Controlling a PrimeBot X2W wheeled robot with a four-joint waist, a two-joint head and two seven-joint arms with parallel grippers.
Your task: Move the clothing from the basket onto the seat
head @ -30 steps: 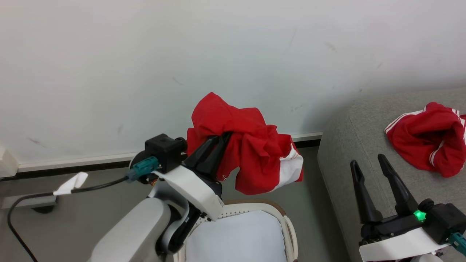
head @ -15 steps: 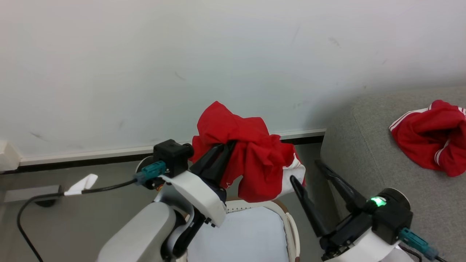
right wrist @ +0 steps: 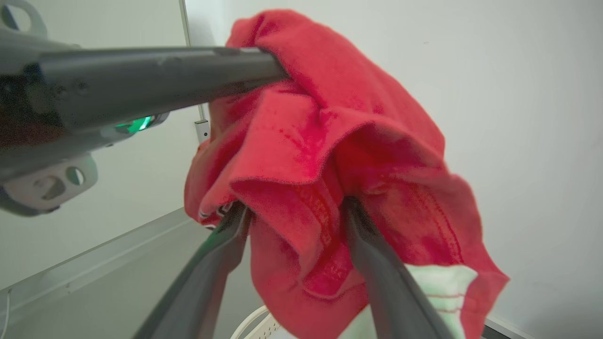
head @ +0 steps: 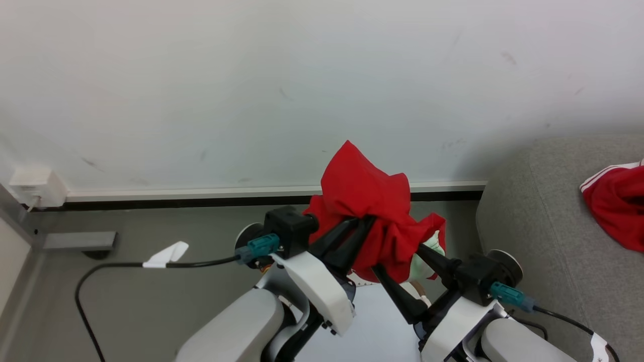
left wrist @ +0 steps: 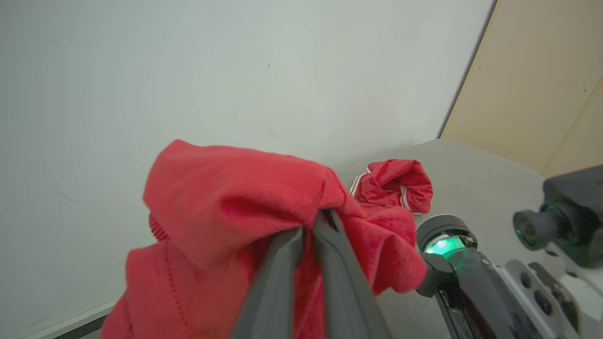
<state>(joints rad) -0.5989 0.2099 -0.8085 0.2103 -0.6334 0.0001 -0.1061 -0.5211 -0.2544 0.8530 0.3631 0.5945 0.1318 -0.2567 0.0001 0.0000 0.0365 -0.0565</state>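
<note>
The left gripper (head: 366, 222) is clenched on a red garment (head: 367, 196) and holds it up in the air, in front of the white wall (head: 251, 90). In the left wrist view its two dark fingers (left wrist: 282, 263) lie almost together, and a thick fold of the red cloth is pinched at their tips. The garment hangs in crumpled folds over the fingers, and a white panel (head: 427, 254) shows at its lower right side.

The right gripper (head: 397, 256) reaches into the same garment from the right and from below. Its jaws stand wide apart. In the right wrist view a hanging fold of the cloth lies between the two fingers (right wrist: 377, 263) and touches them, but it is not pinched.

Under the held garment a part of the basket (right wrist: 256, 318) is visible, with its perforated rim and its white lining (head: 375, 329).

The grey sofa (head: 538, 211) stands at the right. A second red garment (head: 616, 211) with white stripes lies on its seat in a heap, well apart from both grippers. A black cable (head: 126, 265) runs from the left wrist across the grey floor (head: 151, 301).
</note>
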